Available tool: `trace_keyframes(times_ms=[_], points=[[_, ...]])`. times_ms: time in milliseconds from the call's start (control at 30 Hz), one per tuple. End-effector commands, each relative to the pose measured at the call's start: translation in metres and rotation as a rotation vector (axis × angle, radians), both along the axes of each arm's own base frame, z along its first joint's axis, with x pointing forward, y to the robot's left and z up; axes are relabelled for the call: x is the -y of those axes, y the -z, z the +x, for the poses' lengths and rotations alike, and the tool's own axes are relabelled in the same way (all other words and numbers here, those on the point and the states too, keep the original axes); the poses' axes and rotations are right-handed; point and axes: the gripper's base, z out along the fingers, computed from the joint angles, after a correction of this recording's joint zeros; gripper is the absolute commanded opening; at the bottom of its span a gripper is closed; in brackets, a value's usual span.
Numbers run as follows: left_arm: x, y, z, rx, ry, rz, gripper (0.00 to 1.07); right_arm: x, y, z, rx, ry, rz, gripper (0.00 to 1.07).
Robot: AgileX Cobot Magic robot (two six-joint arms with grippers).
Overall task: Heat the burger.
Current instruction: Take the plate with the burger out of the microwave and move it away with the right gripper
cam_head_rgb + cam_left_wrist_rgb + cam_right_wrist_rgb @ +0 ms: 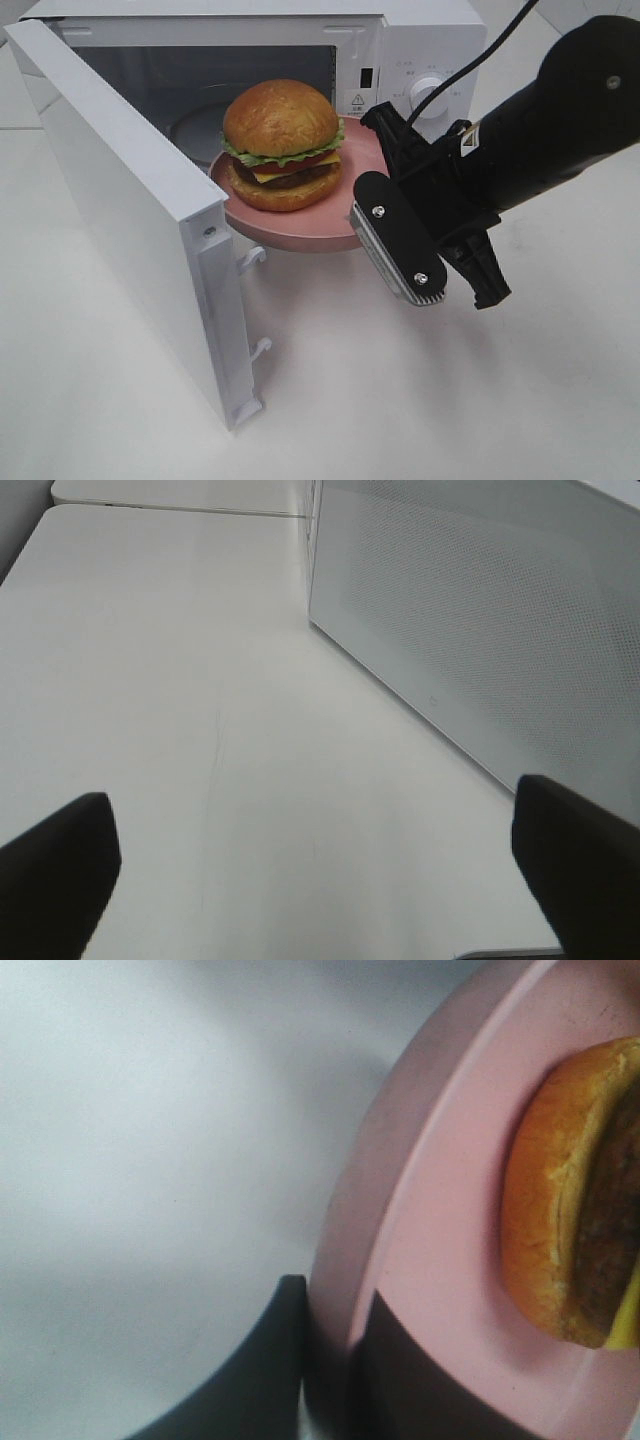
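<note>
You look down on a white tabletop (420, 400) with a white microwave (420, 60) at the upper frame, door (130, 220) swung open at left. At centre, your right gripper (330, 1360) has its jaws pinching the rim of a pink plate (300, 232) carrying the burger (282, 145) before the oven mouth. Your left gripper (320, 860) rests with jaws spread, beside the microwave's open door.
</note>
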Motion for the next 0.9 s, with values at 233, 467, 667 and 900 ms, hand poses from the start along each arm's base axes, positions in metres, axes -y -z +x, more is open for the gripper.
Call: trace_keyframes(times_ms=[233,467,667,900], points=[[0.001,0.001,0.000,0.008,0.004,-0.006,1.00,0.017,-0.019,-0.022,0.082,0.033,0.067,0.00],[0.001,0.001,0.000,0.008,0.004,-0.006,1.00,0.031,-0.025,-0.044,0.079,0.063,0.092,0.00],[0.001,0.001,0.000,0.008,0.004,-0.006,1.00,0.041,-0.031,-0.060,0.081,0.052,0.081,0.00],[0.001,0.001,0.000,0.008,0.004,-0.006,1.00,0.060,-0.041,-0.082,0.101,0.091,0.077,0.00]])
